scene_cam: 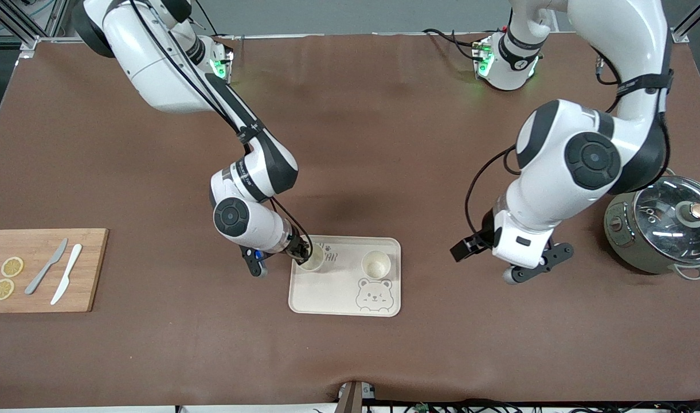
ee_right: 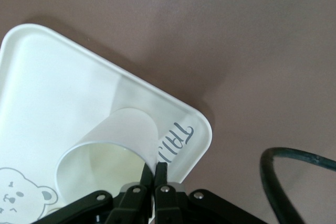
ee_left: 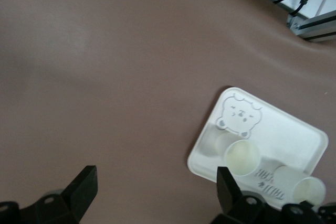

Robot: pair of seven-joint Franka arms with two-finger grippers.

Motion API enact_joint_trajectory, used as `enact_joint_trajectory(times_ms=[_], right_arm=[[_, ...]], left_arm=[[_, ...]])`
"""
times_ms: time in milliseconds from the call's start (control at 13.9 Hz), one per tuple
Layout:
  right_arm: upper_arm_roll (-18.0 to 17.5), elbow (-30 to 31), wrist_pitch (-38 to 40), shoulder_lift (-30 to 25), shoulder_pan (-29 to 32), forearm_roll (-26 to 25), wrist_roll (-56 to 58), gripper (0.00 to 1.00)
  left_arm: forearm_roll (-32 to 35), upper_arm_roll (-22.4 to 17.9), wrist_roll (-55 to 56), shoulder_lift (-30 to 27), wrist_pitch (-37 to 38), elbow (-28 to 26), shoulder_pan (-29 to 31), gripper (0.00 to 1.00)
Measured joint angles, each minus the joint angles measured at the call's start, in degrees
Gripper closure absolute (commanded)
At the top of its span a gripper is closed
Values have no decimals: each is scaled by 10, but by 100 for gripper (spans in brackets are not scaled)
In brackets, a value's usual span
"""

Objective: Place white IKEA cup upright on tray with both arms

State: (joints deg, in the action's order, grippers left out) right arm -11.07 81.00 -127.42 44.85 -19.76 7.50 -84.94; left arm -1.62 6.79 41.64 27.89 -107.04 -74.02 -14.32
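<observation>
The cream tray point(scene_cam: 338, 287) with a bear drawing lies on the brown table. One white cup point(scene_cam: 376, 264) stands upright on it. My right gripper point(scene_cam: 301, 250) is shut on the rim of a second white cup point(scene_cam: 313, 258) at the tray corner toward the right arm's end, its mouth up and slightly tilted. In the right wrist view the fingers point(ee_right: 161, 174) pinch the cup's wall point(ee_right: 113, 145) over the tray point(ee_right: 47, 77). My left gripper point(ee_left: 155, 192) is open and empty over bare table toward the left arm's end, beside the tray point(ee_left: 283, 129).
A wooden cutting board point(scene_cam: 92, 269) with two lemon slices, a grey knife and a white knife lies at the right arm's end. A grey-green pot with a glass lid point(scene_cam: 665, 229) stands at the left arm's end.
</observation>
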Motion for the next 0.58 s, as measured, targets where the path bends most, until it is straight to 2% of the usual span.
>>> enact_joint_trajectory(times_ms=[144, 288, 577], right_arm=[[1, -3, 0, 2, 2, -21, 0, 0], [2, -7, 1, 2, 4, -63, 0, 0], [-4, -40, 64, 1, 18, -75, 0, 0]], left_arm=[[0, -2, -63, -12, 40, -1, 28, 0], [0, -2, -104, -24, 67, -1, 55, 0], [6, -4, -143, -61, 97, -2, 80, 0]])
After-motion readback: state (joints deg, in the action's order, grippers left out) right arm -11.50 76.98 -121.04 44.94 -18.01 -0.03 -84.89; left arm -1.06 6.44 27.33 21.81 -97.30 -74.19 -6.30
